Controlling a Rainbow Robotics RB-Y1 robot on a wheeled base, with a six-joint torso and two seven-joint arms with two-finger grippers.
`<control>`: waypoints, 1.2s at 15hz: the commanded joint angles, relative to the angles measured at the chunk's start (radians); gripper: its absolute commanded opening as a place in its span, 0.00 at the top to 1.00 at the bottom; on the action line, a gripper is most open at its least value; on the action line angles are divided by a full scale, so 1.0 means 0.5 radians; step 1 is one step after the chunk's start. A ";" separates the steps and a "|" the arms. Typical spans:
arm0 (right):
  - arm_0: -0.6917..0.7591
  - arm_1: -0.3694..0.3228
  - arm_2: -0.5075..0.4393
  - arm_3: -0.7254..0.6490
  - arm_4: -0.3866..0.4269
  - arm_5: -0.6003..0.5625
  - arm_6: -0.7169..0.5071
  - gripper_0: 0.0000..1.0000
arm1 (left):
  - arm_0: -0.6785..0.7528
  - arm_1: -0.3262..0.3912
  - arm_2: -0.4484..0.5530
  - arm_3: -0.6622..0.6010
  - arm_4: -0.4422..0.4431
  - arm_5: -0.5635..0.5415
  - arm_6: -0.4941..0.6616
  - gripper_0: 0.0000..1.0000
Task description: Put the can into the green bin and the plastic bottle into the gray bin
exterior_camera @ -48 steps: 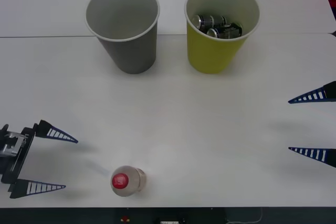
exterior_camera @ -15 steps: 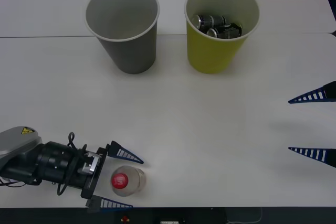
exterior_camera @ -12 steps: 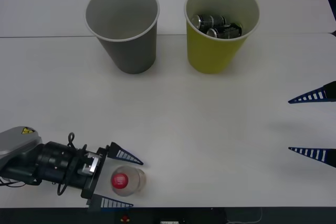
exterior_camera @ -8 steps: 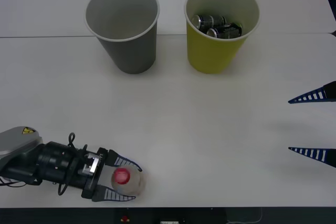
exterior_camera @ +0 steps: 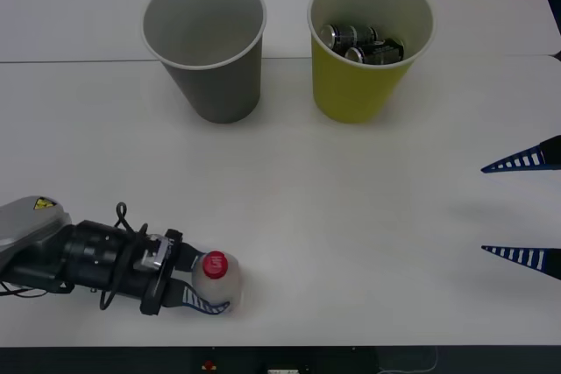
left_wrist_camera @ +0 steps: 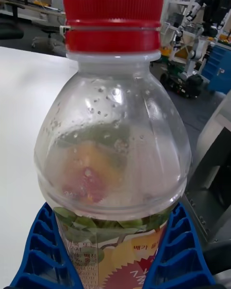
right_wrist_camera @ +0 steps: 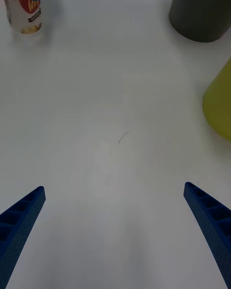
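The plastic bottle [exterior_camera: 217,279], clear with a red cap and an orange label, stands upright near the table's front left edge. My left gripper [exterior_camera: 206,285] is shut on it, and in the left wrist view its blue fingers [left_wrist_camera: 179,250] press both sides of the bottle [left_wrist_camera: 113,149] at the label. Whether the bottle's base touches the table I cannot tell. The gray bin [exterior_camera: 206,45] stands at the back left, with the green bin [exterior_camera: 368,50] beside it. Dark cans [exterior_camera: 359,41] lie inside the green bin. My right gripper [exterior_camera: 521,208] hangs open at the right edge, far from everything.
From the right wrist I see my open right gripper [right_wrist_camera: 115,231] over bare white table [right_wrist_camera: 115,125], with the bottle [right_wrist_camera: 26,12], the gray bin [right_wrist_camera: 202,9] and the green bin [right_wrist_camera: 219,101] farther off. A seam [exterior_camera: 79,61] crosses the table behind the bins.
The left gripper reached the bottle with open fingers, then shut on it. The bottle now sits higher in the front view with its cap tilted up. The right arm has not moved.
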State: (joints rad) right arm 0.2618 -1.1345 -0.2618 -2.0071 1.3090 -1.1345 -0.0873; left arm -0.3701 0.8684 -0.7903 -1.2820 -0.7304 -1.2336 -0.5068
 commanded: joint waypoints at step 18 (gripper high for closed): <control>0.000 0.000 0.000 0.000 0.000 0.000 0.000 0.00 | 0.992 0.420 1.397 -1.728 -0.991 1.194 2.922 1.00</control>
State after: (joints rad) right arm 0.2618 -1.1345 -0.2618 -2.0071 1.3090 -1.1345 -0.0873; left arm 0.1159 1.0781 -0.1153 -2.1197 -1.1908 -0.6528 0.8815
